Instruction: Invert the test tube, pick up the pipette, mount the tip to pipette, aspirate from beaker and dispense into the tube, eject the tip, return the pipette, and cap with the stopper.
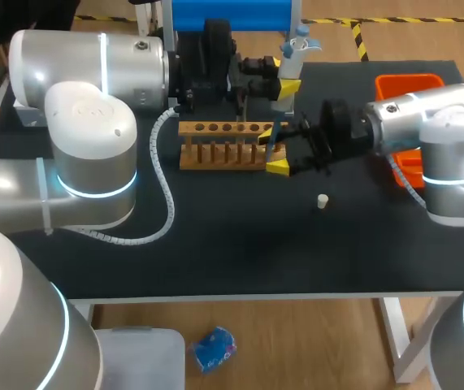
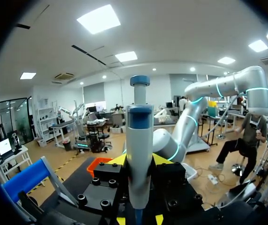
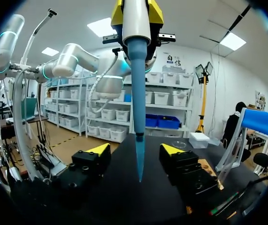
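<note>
My left gripper (image 1: 287, 77) is shut on the body of a white pipette (image 2: 139, 154) and holds it upright above the right end of the wooden tube rack (image 1: 219, 145). A blue tip (image 3: 137, 140) is mounted on the pipette and points down. My right gripper (image 1: 276, 146) is well above the table at the rack's right end, open, with one yellow-tipped finger on each side of the blue tip (image 1: 271, 146) and clear of it. A small white stopper (image 1: 322, 201) lies on the black table in front of the right arm. I cannot make out a tube in the rack.
An orange bin (image 1: 409, 83) stands at the back right, partly behind my right arm. A blue and white frame (image 1: 232, 12) rises at the table's far edge behind the rack. The dark tabletop (image 1: 240, 244) stretches towards the front edge.
</note>
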`<state>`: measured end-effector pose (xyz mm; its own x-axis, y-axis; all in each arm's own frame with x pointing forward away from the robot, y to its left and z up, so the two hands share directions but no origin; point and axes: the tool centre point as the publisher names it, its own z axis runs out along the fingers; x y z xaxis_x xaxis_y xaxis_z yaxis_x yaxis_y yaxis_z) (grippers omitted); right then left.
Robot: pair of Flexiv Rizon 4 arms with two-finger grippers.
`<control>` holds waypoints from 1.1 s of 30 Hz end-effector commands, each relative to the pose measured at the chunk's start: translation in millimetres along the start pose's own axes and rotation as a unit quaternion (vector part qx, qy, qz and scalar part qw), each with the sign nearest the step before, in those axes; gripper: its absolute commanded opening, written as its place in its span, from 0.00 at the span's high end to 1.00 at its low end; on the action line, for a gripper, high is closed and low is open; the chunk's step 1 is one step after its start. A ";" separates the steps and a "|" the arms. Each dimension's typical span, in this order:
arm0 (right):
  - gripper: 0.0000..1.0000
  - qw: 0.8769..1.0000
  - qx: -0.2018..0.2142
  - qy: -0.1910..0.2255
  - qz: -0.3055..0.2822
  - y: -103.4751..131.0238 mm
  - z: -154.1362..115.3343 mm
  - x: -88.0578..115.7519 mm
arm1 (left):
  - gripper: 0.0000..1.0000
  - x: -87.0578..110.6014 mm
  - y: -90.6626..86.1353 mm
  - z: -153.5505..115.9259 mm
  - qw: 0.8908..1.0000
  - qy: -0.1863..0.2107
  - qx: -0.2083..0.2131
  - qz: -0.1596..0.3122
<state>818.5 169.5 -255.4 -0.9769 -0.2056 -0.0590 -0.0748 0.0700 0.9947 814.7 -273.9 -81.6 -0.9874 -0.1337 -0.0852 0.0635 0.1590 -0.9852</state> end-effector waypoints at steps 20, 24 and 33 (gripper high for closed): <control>0.00 0.999 0.046 -0.002 0.026 -3.4 -31.0 23.3 | 1.00 -15.6 -1.7 -54.4 0.999 -0.030 0.017 -0.003; 0.00 0.999 0.046 -0.002 0.026 -3.4 -31.0 23.3 | 1.00 -15.6 -1.7 -54.4 0.999 -0.030 0.017 -0.003; 0.00 0.999 0.046 -0.002 0.026 -3.4 -31.0 23.3 | 1.00 -15.6 -1.7 -54.4 0.999 -0.030 0.017 -0.003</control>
<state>802.6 134.4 -258.3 -0.9805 -0.1961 -0.0079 -0.0414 0.1671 0.9851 822.4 -220.8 -70.1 -0.9766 -0.1968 -0.0868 0.0622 0.1281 -0.9898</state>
